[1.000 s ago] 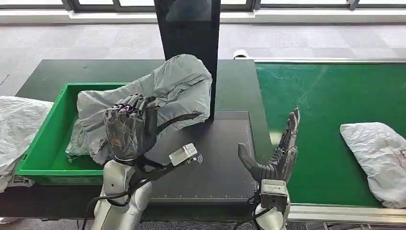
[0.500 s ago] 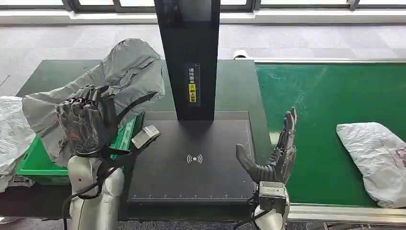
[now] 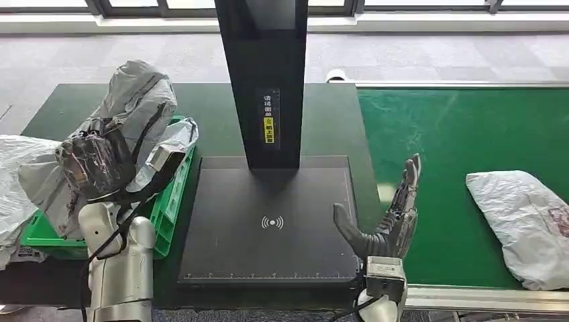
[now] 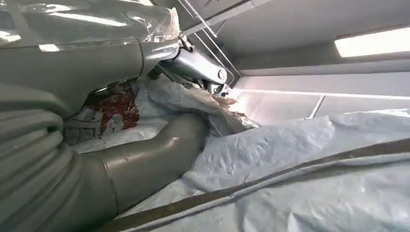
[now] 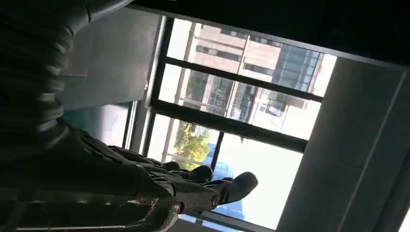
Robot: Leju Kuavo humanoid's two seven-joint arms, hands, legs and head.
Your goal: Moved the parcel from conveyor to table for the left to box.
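My left hand (image 3: 99, 163) grips a crumpled grey plastic parcel (image 3: 137, 94) and holds it above the green box (image 3: 169, 201) at the table's left. Close up, the left wrist view has the parcel's pale film (image 4: 309, 164) lying against the thumb (image 4: 159, 145). My right hand (image 3: 389, 218) stands open and upright at the black scanner plate's right edge, next to the green conveyor (image 3: 463, 127); its dark fingers (image 5: 193, 181) hold nothing. A second grey parcel (image 3: 520, 218) lies on the conveyor at the far right.
A black scanner post (image 3: 265, 80) rises from the scanner plate (image 3: 268, 228) in the middle of the dark table. White bags (image 3: 17, 174) are piled just left of the green box. The conveyor's metal rail (image 3: 483, 298) runs along the front right.
My left arm has swung the grey parcel leftward, away from the scanner post to over the green box's left part. The conveyor parcel has drifted slightly left. The right hand stays put.
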